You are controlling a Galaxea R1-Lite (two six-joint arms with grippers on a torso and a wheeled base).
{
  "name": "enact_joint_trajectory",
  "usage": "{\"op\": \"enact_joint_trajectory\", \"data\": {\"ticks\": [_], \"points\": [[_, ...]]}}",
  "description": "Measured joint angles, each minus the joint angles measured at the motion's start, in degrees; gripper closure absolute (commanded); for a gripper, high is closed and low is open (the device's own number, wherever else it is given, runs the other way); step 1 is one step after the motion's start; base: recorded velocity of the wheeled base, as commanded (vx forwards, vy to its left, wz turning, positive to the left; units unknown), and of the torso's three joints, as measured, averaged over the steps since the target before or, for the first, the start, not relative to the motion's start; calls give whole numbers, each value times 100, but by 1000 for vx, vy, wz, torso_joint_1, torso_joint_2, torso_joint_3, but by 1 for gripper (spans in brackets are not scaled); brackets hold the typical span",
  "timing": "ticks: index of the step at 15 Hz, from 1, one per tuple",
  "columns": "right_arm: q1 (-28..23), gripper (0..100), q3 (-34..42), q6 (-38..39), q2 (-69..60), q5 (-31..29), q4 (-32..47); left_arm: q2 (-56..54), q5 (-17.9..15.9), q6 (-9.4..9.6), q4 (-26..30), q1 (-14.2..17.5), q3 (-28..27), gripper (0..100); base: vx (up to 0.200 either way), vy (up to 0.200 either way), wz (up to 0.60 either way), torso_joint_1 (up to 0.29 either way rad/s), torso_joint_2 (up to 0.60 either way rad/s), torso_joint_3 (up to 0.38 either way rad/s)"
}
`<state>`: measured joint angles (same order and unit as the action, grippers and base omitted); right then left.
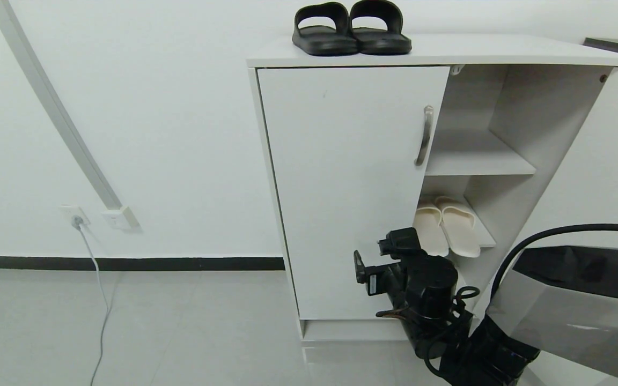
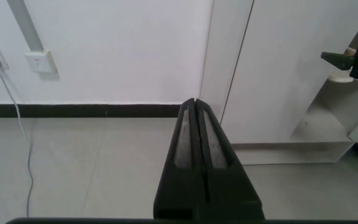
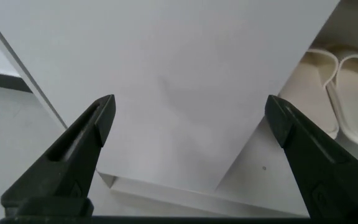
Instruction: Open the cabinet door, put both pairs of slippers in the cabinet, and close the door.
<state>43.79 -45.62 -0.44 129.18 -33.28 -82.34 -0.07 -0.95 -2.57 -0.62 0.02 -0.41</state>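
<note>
The right wrist view looks out between the two fingers of the right claw [image 3: 190,106]. They are spread wide with nothing between them and face the closed left door [image 3: 185,62] of the shoe cabinet. The cream slippers [image 3: 337,74] lie just past that door's edge, off to one side of the claw.

In the head view the right claw [image 1: 381,256] hangs low in front of the closed left door [image 1: 346,187], near its lower corner. The cream pair [image 1: 446,225] sits just beyond it and slightly higher.

The left wrist view shows the left claw [image 2: 195,104] with its fingers pressed flat together, gripping nothing. It points at the shoe cabinet's [image 2: 278,81] side and the wall, and the right claw [image 2: 353,61] shows far ahead of it at the open compartment.

In the shoe cabinet [image 1: 448,51] the right door [image 1: 609,161] stands swung open, to the right of the right claw. The cream slippers lie side by side on the lower shelf. The black slippers [image 1: 352,29] sit as a pair on the cabinet top, high above the right claw.

The floor [image 1: 180,332] is pale grey tile, meeting a white wall [image 1: 153,134] along a black skirting strip [image 1: 126,263]. Well to the left of the right claw are a wall socket [image 1: 75,217] with a grey cable [image 1: 100,289] trailing down to the floor, and a slanting conduit [image 1: 51,102].
</note>
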Motion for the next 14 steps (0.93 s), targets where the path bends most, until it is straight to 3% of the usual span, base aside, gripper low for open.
{"op": "enact_joint_trajectory", "data": {"ticks": [6, 14], "points": [[-7, 0, 11, -5, 11, -5, 12, 0, -2, -5, -17, 7, -2, 100, 0, 0, 0, 63, -444, -356], [6, 0, 78, -65, 4, -7, -65, 0, -2, -5, -16, 7, -2, 100, 0, 0, 0, 141, -472, -331]]}}
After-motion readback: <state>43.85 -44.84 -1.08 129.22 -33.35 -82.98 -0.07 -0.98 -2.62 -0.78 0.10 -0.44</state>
